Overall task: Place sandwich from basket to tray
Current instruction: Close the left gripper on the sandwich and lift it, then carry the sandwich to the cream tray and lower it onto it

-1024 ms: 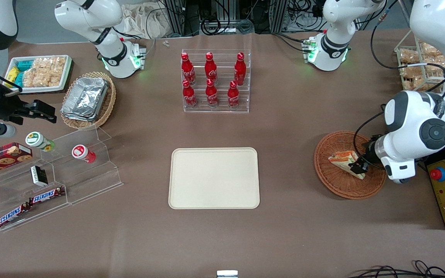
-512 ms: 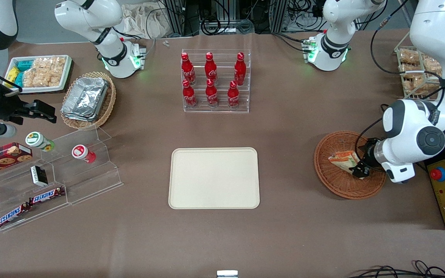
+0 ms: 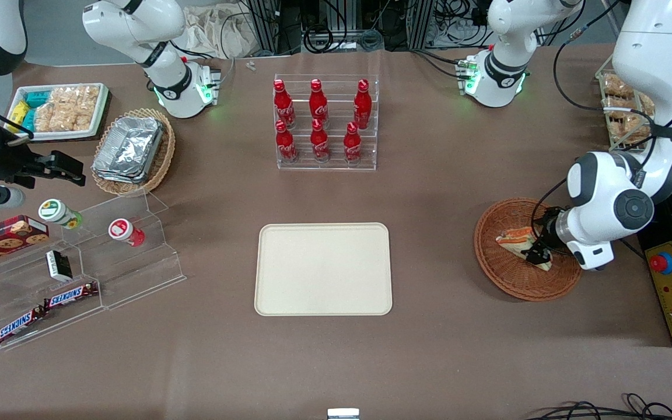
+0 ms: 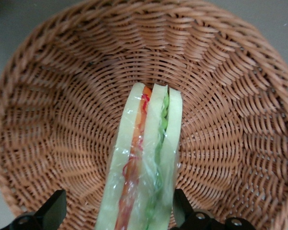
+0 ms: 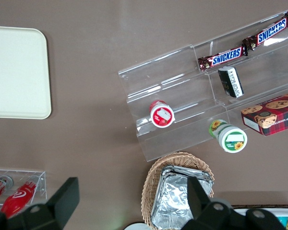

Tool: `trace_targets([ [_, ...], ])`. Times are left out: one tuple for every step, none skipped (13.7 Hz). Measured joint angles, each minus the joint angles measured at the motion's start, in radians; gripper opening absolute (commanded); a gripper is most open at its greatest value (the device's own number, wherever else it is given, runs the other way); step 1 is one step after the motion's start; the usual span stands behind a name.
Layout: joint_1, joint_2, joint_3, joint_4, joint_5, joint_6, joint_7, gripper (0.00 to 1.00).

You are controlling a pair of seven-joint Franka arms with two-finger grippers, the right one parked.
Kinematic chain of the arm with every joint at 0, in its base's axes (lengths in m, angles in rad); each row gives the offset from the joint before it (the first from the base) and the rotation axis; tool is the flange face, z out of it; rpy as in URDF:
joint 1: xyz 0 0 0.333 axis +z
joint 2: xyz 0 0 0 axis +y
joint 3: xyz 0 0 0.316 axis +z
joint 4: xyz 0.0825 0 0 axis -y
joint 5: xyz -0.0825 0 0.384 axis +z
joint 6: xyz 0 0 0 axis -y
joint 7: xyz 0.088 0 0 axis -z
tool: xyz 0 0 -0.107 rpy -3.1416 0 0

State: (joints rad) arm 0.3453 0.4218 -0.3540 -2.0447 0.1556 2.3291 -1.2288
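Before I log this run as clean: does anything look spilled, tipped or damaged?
Nothing stands out. The sandwich lies in the basket, wrap apparently intact, with the hand open astride it. The tray sits square and the red bottles stand upright in their rack.

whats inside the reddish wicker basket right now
Only the sandwich, lying in the basket, with the open pincer straddling it. The weave directly beneath the sandwich is covered.

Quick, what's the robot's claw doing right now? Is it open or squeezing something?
Gripper: open, down in the basket, one finger on each side of the sandwich, not squeezing it yet.
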Motion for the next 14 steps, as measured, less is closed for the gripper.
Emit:
trace_targets([
  [-0.001,0.011,0.0,0.001,0.0,0.012,-0.011,0.07],
  [-0.002,0.017,0.0,0.002,0.0,0.018,-0.026,0.0],
  [-0.003,0.018,-0.001,0.005,0.0,0.02,-0.046,0.0],
  [-0.003,0.017,-0.002,0.01,0.0,0.02,-0.058,0.0],
  [-0.004,0.015,-0.004,0.015,0.001,0.02,-0.064,0.0],
  [-0.007,0.012,-0.007,0.024,0.001,0.019,-0.066,0.0],
  [-0.011,0.006,-0.008,0.038,0.001,0.007,-0.067,0.0],
  [-0.013,-0.004,-0.012,0.064,0.001,-0.033,-0.067,0.0],
  [-0.017,-0.015,-0.022,0.106,0.001,-0.105,-0.067,0.0],
  [-0.024,-0.025,-0.034,0.164,0.001,-0.193,-0.067,0.0],
  [-0.038,-0.032,-0.046,0.237,0.002,-0.287,-0.065,0.0],
  [-0.056,-0.036,-0.056,0.317,0.002,-0.377,-0.05,0.0],
  [-0.078,-0.037,-0.064,0.399,0.002,-0.46,-0.009,0.0],
  [-0.103,-0.036,-0.068,0.467,0.002,-0.52,0.057,0.0],
])
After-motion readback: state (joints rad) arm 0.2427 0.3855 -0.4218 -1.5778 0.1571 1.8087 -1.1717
